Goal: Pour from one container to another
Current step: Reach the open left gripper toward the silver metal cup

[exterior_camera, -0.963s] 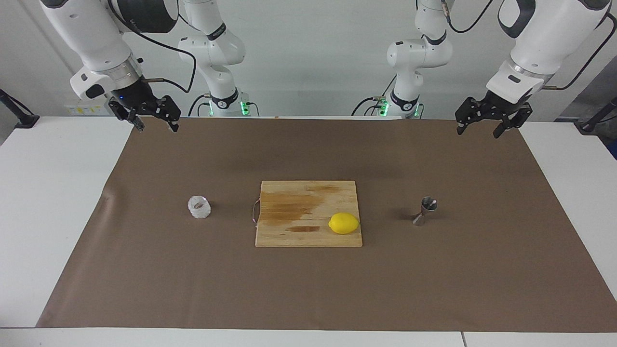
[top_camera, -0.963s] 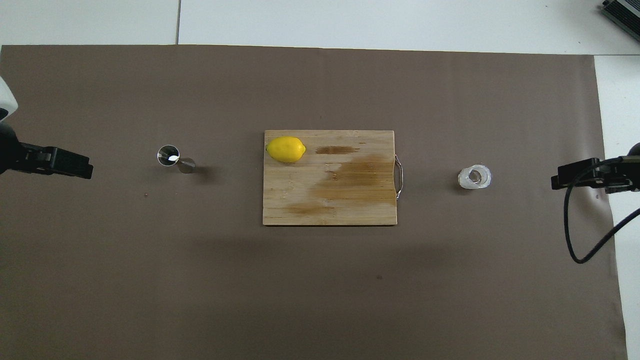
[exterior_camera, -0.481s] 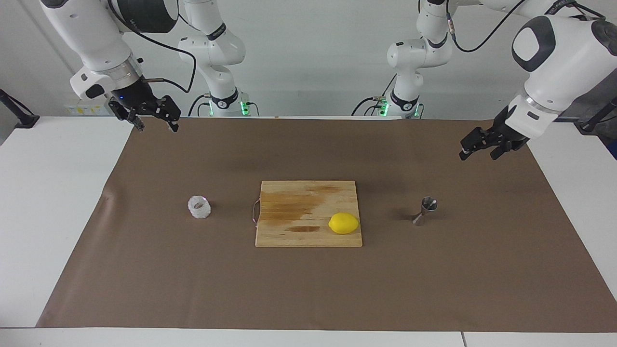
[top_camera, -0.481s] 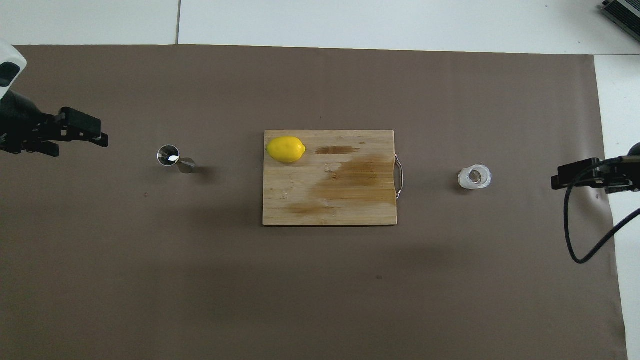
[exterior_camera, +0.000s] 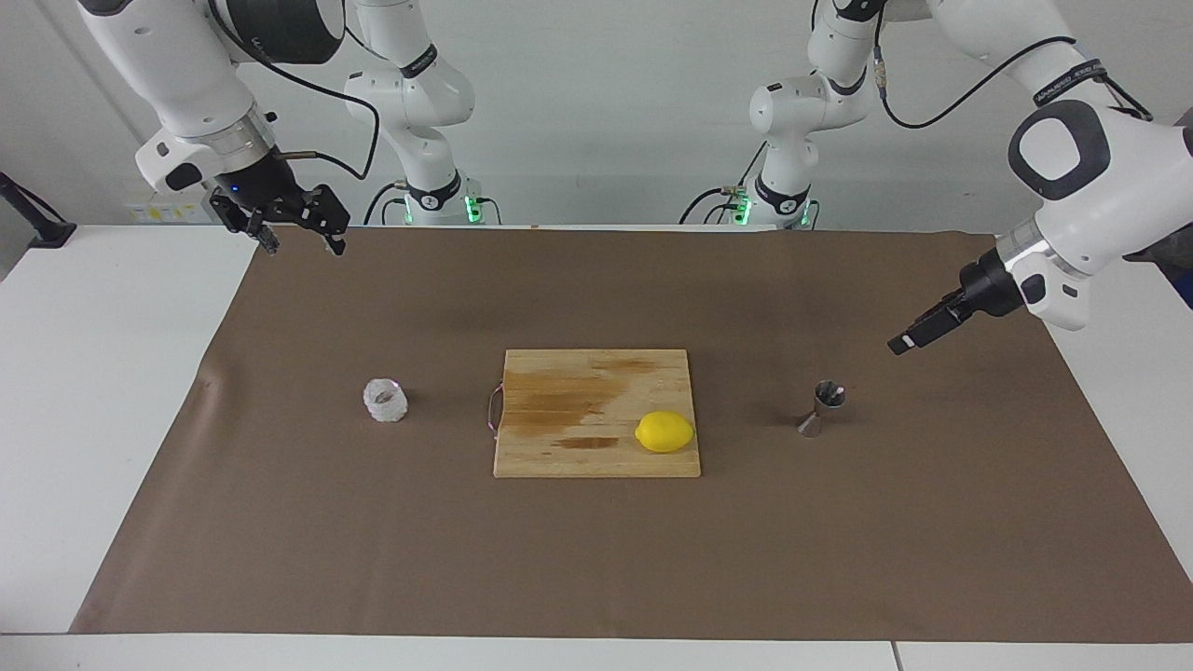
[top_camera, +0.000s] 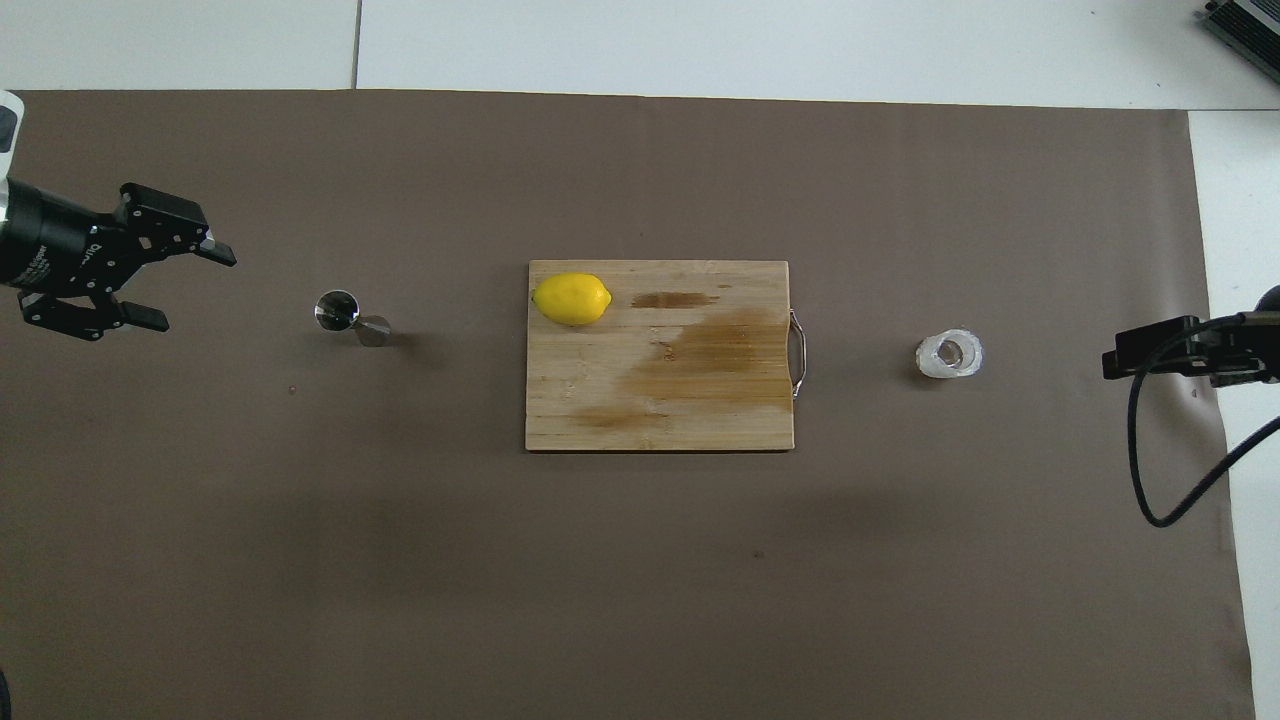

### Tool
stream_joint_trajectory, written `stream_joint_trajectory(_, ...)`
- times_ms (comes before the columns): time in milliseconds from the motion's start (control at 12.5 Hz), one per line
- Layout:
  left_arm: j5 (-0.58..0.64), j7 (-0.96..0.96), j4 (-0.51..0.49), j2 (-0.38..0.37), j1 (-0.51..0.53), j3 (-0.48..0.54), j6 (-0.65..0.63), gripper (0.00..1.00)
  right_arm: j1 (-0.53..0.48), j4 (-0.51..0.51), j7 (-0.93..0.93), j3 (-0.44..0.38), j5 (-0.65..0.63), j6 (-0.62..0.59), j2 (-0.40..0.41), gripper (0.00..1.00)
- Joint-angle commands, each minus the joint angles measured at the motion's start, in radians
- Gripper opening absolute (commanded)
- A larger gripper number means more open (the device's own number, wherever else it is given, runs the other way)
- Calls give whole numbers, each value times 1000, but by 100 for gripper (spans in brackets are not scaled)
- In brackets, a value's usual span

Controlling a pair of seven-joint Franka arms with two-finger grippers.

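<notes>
2 grippers are seen above the brown mat (exterior_camera: 596,559), each clear of the task's things. The left gripper (top_camera: 190,285) is held with its fingers spread over the mat at the left arm's end, near the steel jigger (exterior_camera: 824,407), which stands upright on the mat. The right gripper (exterior_camera: 296,238), fingers also apart, waits over the mat at the right arm's end. The faceted glass cup (exterior_camera: 385,400) sits on the mat toward the right arm's end. Between them, 1 lemon (exterior_camera: 665,431) lies on the cutting board (exterior_camera: 578,391).
</notes>
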Motion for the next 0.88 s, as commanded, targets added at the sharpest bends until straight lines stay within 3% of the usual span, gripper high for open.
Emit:
stream_joint_trajectory(0,-169,-141,-190,-92,34,-7,109,100,-11,16,5,8,11,-15,9,100)
stream_joint_trajectory(241,-309,-301,-253,-90,43,-7,218,100,-11,16,5,8,11,-15,8,100)
stream_joint_trajectory(481,-508,-373,-305,-35,106,-7,238,100,-11,16,5,8,11,-13,9,100)
stream_joint_trajectory(802,-634,-428,-388,-11,105,-8,309,100,-11,16,5,8,11,-15,8,100)
